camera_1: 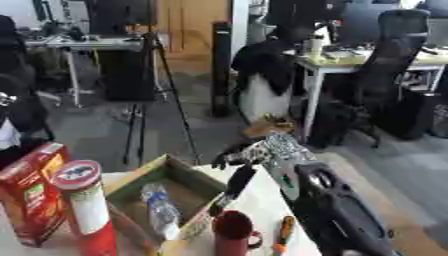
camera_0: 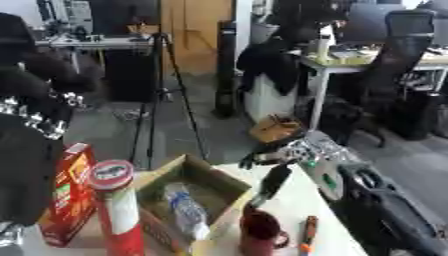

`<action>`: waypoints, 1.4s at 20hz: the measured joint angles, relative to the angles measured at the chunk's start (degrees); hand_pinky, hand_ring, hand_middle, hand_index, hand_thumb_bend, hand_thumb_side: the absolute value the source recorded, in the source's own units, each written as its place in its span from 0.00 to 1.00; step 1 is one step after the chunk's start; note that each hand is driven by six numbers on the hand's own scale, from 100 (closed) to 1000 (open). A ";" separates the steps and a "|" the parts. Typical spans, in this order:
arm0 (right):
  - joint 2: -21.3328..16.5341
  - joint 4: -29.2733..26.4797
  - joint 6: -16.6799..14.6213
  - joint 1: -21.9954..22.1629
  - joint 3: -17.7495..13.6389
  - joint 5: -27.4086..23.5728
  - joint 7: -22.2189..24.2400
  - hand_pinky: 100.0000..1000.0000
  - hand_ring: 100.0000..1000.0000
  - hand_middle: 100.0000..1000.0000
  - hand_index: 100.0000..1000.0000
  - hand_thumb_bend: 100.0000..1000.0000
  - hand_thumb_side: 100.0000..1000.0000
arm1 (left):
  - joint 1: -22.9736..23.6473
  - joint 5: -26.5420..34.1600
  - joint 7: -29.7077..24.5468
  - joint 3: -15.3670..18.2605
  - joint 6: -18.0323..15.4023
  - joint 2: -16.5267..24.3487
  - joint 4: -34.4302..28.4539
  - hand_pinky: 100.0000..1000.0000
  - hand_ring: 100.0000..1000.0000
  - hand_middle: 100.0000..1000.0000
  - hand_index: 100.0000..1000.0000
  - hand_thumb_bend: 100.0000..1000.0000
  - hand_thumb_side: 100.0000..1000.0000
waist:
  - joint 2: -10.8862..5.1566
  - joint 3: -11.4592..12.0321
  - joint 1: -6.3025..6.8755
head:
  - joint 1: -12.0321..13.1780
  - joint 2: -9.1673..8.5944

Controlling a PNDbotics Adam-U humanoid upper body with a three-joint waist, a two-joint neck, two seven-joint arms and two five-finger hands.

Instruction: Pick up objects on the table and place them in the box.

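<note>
An open cardboard box (camera_0: 229, 186) sits on the table, and a clear plastic bottle (camera_0: 186, 210) lies inside it. My right hand (camera_0: 297, 150) comes in from the right above the box's right rim. It is shut on a black oblong object (camera_0: 274, 181) that hangs down over that rim. A dark red mug (camera_0: 261, 232) stands just right of the box. An orange-handled tool (camera_0: 308, 234) lies beside the mug. My left arm is a dark mass with silver joints (camera_0: 35, 122) at the left edge; its hand is blurred.
A red tube with a round lid (camera_0: 114, 210) and a red carton (camera_0: 70, 195) stand left of the box. My right forearm (camera_0: 385, 210) covers the table's right side. Beyond the table are a tripod (camera_0: 162, 90), desks and chairs.
</note>
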 measured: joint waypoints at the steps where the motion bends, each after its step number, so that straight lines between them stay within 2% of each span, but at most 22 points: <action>1: 0.00 -0.03 0.01 0.00 -0.03 0.00 0.02 0.92 0.96 0.91 1.00 0.81 0.61 | 0.00 0.00 0.00 0.00 0.00 0.00 0.00 0.96 0.64 0.58 0.57 0.00 0.74 | 0.00 0.00 0.00 | 0.00 0.00; 7: 0.00 -0.14 0.04 0.00 -0.19 0.00 0.11 0.93 0.96 0.91 1.00 0.81 0.61 | 0.00 0.00 0.00 0.00 0.00 0.00 0.00 0.96 0.64 0.58 0.57 0.00 0.74 | 0.00 0.02 -0.01 | 0.00 -0.01; 8: 0.00 -0.13 0.07 0.00 -0.19 0.00 0.19 0.93 0.97 0.93 1.00 0.85 0.60 | 0.00 0.00 0.00 0.00 0.00 0.00 0.00 0.96 0.64 0.58 0.57 0.00 0.75 | 0.00 0.04 -0.02 | 0.00 -0.01; 11: 0.00 0.38 0.31 0.00 -0.17 0.00 0.67 0.93 0.98 0.94 1.00 0.87 0.59 | 0.00 0.00 -0.01 0.00 0.01 0.00 0.00 0.96 0.64 0.58 0.57 0.00 0.75 | 0.00 0.10 -0.04 | 0.00 -0.01; 12: 0.00 0.64 0.37 0.01 -0.16 0.00 0.90 0.93 0.98 0.94 1.00 0.90 0.55 | 0.00 0.00 -0.03 0.00 0.03 -0.01 0.00 0.96 0.64 0.58 0.57 0.00 0.74 | 0.00 0.12 -0.04 | 0.01 -0.01; 20: 0.66 5.74 0.35 0.02 0.56 1.36 2.01 0.94 0.98 0.95 1.00 0.89 0.52 | 0.00 0.00 -0.09 -0.01 0.09 -0.18 0.00 0.96 0.64 0.58 0.57 0.00 0.75 | 0.04 0.41 -0.06 | 0.00 0.01; 28: 2.38 11.47 0.36 0.03 0.43 3.70 0.71 0.92 0.96 0.94 1.00 0.89 0.52 | 0.00 0.00 -0.18 -0.01 0.17 -0.46 0.00 0.96 0.64 0.58 0.57 0.00 0.75 | 0.05 0.66 -0.05 | -0.07 0.01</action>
